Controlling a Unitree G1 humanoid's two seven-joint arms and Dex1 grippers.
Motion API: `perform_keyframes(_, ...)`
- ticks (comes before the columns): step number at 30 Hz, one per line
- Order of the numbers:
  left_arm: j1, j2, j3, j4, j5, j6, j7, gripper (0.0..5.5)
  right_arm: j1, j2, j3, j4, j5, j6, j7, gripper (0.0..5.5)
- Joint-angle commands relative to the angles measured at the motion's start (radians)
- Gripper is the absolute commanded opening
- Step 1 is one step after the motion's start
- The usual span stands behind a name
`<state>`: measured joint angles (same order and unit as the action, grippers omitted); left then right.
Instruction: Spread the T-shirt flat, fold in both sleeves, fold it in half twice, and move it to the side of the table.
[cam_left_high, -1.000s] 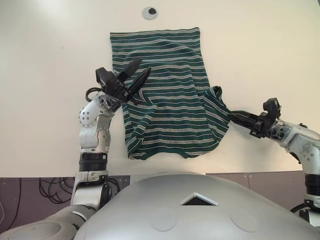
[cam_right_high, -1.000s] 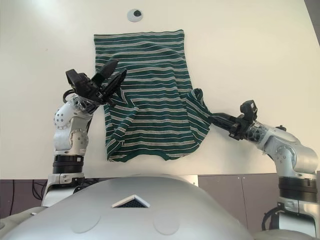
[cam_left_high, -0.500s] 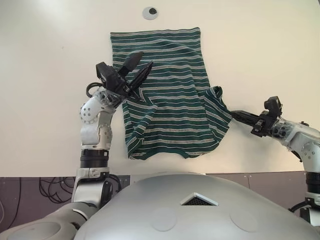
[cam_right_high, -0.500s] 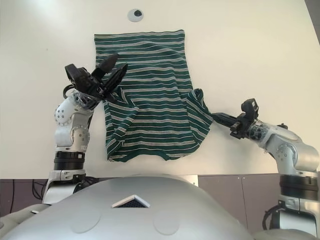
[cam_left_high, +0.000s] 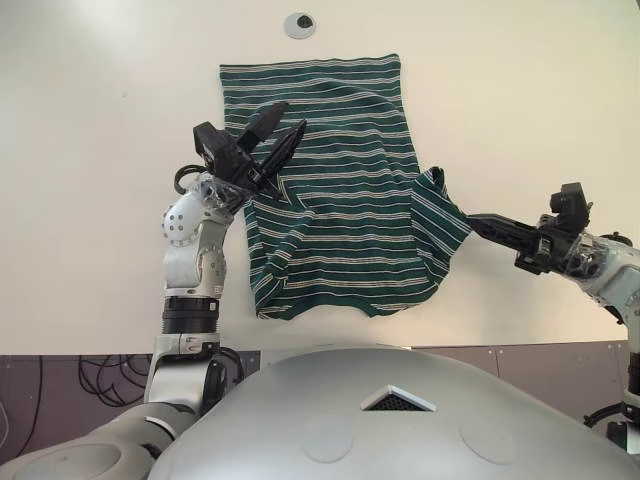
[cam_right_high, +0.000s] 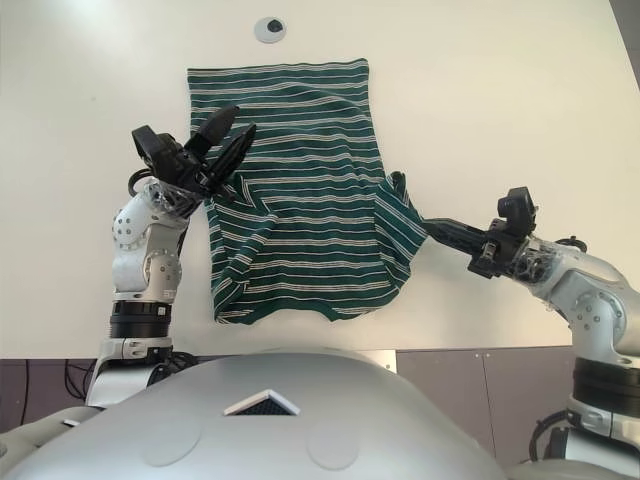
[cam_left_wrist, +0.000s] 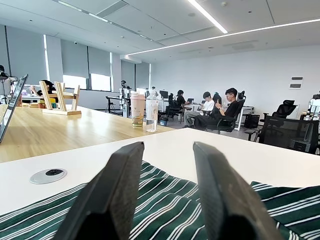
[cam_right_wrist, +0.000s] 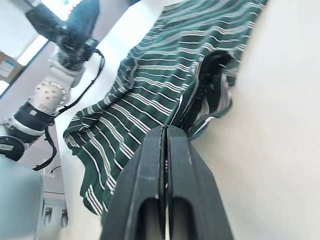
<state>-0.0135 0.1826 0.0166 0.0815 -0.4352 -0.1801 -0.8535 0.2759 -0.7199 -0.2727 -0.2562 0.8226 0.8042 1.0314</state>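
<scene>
Green striped T-shirt (cam_left_high: 330, 190) lies rumpled in the middle of the white table (cam_left_high: 100, 120). Left gripper (cam_left_high: 290, 116) hovers over its left edge, jaws partly open, holding nothing. Right gripper (cam_left_high: 473, 217) is pinched tight on the right sleeve, which is stretched out sideways.

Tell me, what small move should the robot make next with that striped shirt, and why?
Probably move the right gripper a little inward, to fold the sleeve over the shirt. It looks shut on the shirt's right sleeve, which still sticks out and is not yet folded in. The left gripper hangs open above the other side.
</scene>
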Motion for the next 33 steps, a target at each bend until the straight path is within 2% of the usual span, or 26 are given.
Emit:
perform_keyframes(1,-0.016,-0.001,-0.002,0.012,-0.004,0.003,0.0,1.81,-0.047,0.031,0.068,-0.061,0.011,0.028,-0.038,0.01)
perform_keyframes(7,-0.009,0.01,0.004,0.018,-0.007,-0.004,-0.005,1.81,-0.154,0.126,0.243,-0.086,-0.03,0.058,-0.141,0.01)
perform_keyframes(11,0.014,0.033,0.014,-0.011,-0.011,0.009,-0.005,1.81,-0.198,0.18,0.318,-0.057,-0.058,0.072,-0.207,0.01)
perform_keyframes(18,0.14,0.184,0.056,-0.107,0.021,0.012,-0.048,1.81,-0.224,0.262,0.426,-0.051,-0.066,0.078,-0.247,0.01)
perform_keyframes(23,0.319,0.361,0.108,-0.22,0.01,-0.001,-0.18,1.81,-0.226,0.305,0.453,-0.014,-0.083,0.062,-0.264,0.01)
perform_keyframes(25,0.382,0.417,0.13,-0.205,0.055,-0.083,-0.227,1.81,-0.233,0.317,0.451,0.003,-0.09,0.056,-0.272,0.01)
perform_keyframes(30,0.428,0.476,0.086,-0.06,0.29,-0.435,-0.248,1.81,-0.237,0.302,0.414,0.003,-0.087,0.044,-0.264,0.72)
perform_keyframes(33,0.43,0.506,0.052,0.011,0.393,-0.556,-0.223,1.96,-0.227,0.263,0.363,-0.037,-0.054,0.048,-0.229,1.15)
